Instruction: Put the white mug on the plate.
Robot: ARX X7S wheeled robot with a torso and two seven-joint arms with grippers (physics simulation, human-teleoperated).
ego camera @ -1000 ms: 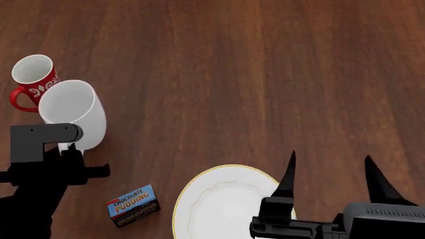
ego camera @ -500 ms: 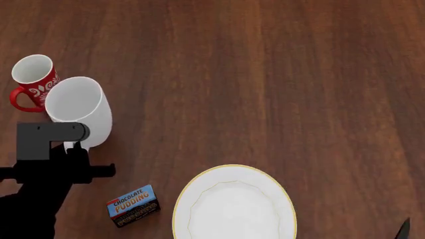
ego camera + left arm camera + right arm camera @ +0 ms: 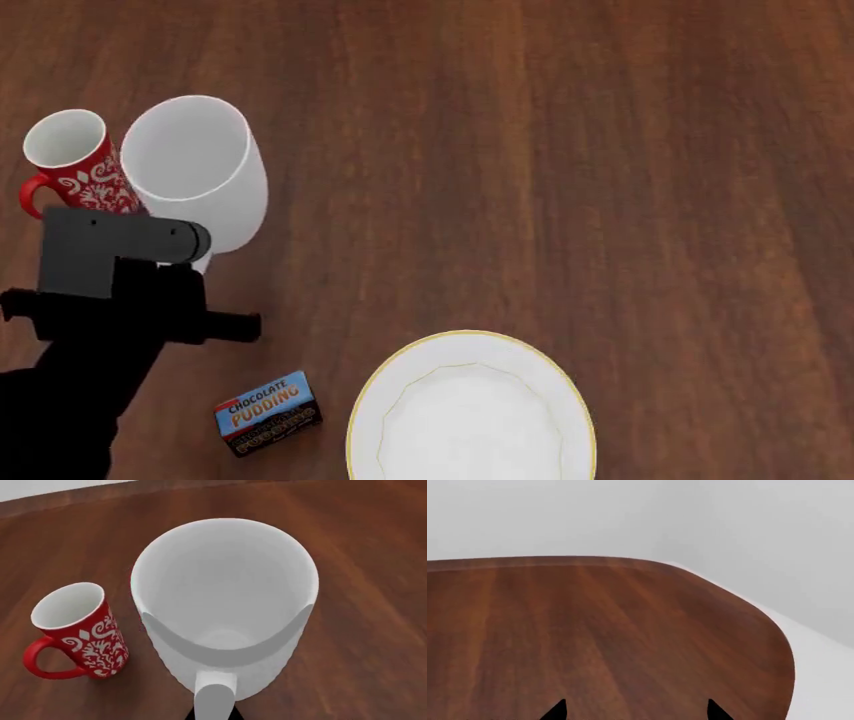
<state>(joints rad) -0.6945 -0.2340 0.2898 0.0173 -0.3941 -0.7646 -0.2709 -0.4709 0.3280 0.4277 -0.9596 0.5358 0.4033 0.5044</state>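
here the left arm reaches in from the near-left corner of the head view, its black wrist block ending at the left gripper [image 3: 187, 262], which sits right at the handle side of the white mug [image 3: 198, 185]. the fingers themselves are mostly hidden under the wrist and the mug, so i cannot tell how tightly they close, though in the left wrist view the mug's handle [image 3: 215, 700] runs straight down into the dark tips at the frame edge.

the white mug is tall, plain and all white, its open mouth facing the cameras and tipped a little away from upright. whether its base touches the table [image 3: 561, 150] is not clear. it stands just beside the red mug [image 3: 70, 165], which has white patterns and a red handle.

the plate [image 3: 470, 412], white with a thin gold rim, lies well apart from the mug, nearer the robot, with a chocolate pudding box [image 3: 267, 412] beside it.

the right gripper [image 3: 636, 714] shows only two dark fingertips spread wide apart over bare wood, holding nothing.
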